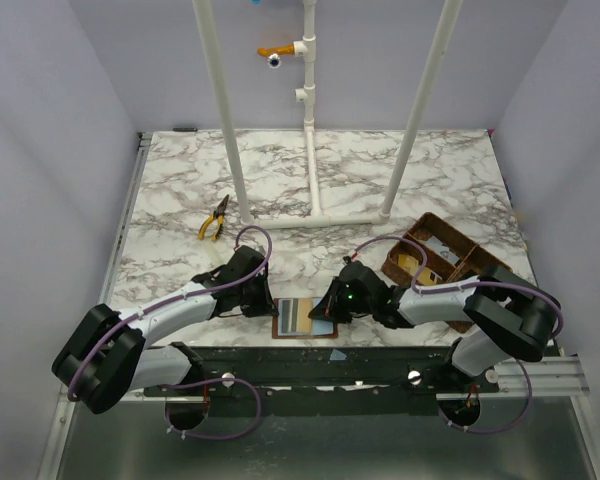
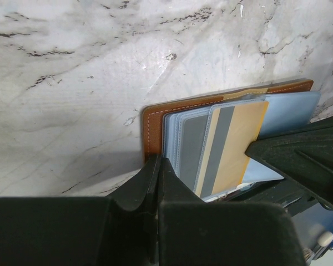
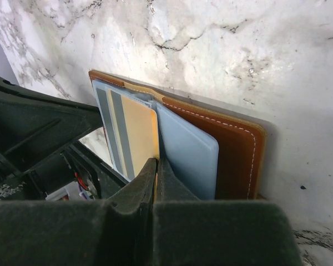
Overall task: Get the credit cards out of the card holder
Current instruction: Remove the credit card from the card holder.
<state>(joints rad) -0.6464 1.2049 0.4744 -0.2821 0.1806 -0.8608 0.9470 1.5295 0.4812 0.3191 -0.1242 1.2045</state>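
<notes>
Nothing readable in any view: no legible text, label, brand or number. Yellowish card [image 2: 236, 144] face shows no legible print.

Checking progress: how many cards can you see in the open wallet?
1 for certain: a yellowish card with a grey stripe, in the clear pockets of the card holder. A grey patch beside it may be a second; others could be hidden.
</notes>
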